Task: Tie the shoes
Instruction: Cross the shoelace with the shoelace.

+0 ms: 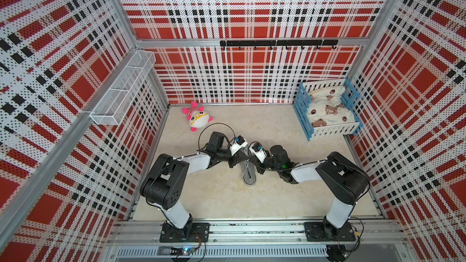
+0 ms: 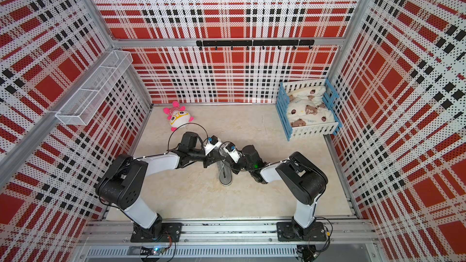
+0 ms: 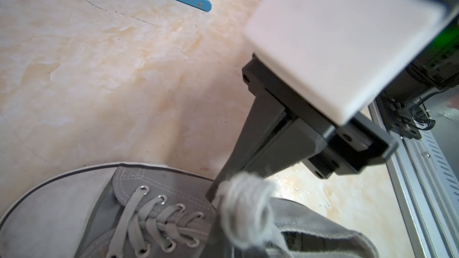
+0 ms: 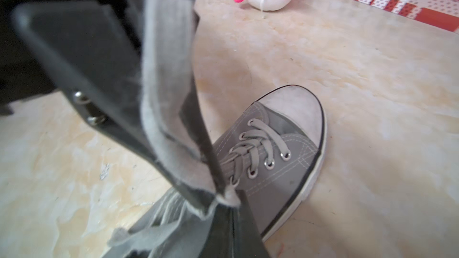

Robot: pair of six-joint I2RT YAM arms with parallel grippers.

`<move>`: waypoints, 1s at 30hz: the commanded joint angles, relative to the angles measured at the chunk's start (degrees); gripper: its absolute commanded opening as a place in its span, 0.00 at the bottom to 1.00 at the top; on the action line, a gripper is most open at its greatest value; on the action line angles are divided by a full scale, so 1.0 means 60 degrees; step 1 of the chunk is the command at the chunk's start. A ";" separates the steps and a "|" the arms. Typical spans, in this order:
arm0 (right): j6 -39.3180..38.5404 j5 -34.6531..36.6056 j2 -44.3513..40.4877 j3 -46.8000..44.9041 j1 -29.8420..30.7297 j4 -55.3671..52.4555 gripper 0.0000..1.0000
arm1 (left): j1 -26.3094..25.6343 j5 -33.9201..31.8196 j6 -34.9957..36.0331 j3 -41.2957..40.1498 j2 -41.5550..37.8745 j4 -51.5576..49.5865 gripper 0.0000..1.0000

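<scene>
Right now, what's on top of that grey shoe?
A pale lace, held up above the shoe and pinched in the right claw. Near the toe, crossed laces show; the claw covers the part nearer the heel, so any knot is hidden.

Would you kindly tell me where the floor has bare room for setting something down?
Free: between the sneaker and front rail; between the plush toy and crib. Crowded over the sneaker, where the left gripper meets the right gripper, shut on a lace.

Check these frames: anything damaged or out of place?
The lace pinched by the right gripper looks frayed, fuzzy along its edges. The toe cap of the sneaker is scuffed grey. Nothing spilled.
</scene>
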 commanded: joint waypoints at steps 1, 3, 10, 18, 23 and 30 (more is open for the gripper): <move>0.1181 0.1986 -0.0296 -0.0149 0.0265 0.0731 0.00 | -0.0076 0.0210 -0.0193 0.0013 -0.0058 0.0386 0.00; 0.1336 0.2856 -0.0270 -0.0084 0.0602 0.0792 0.00 | -0.0081 0.0219 -0.0232 0.0013 -0.0049 0.0408 0.00; 0.2148 0.6208 -0.0252 0.0202 0.1506 0.0423 0.00 | -0.0080 -0.0022 -0.0307 -0.0063 -0.0135 0.0429 0.00; 0.2381 0.6257 -0.0292 0.0211 0.1813 0.0333 0.04 | -0.0051 -0.0170 -0.0352 -0.0054 -0.0112 0.0503 0.00; 0.2095 0.4823 -0.0548 -0.0168 0.1635 0.0604 0.19 | -0.0040 -0.0175 -0.0349 -0.0070 -0.0148 0.0515 0.00; 0.1992 0.2421 -0.1160 -0.0754 0.1003 0.0506 0.41 | -0.0013 -0.0176 -0.0359 -0.0064 -0.0151 0.0560 0.00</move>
